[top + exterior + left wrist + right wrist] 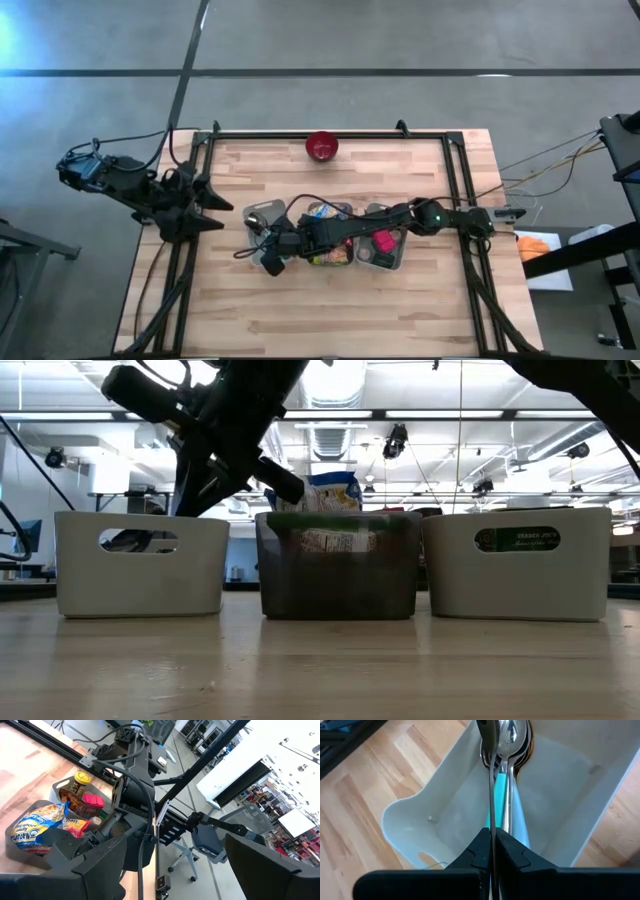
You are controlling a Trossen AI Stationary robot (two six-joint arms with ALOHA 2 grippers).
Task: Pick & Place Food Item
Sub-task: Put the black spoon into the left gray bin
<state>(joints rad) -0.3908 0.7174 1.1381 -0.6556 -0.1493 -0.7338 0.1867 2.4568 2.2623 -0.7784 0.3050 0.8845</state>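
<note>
R gripper [492,851] hangs over the white bin [415,820] w/ spoons [507,740] inside — jaws closed, holding a spoon. L gripper [205,205] waits at table [400,300] edge, jaws open; food packs [325,212] sit in middle bin.

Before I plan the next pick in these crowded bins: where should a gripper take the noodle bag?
Probably by its top edge, from straight above: the noodle bag sticks up past the rim of the middle bin, whose walls and neighbouring packets block its sides.
</note>
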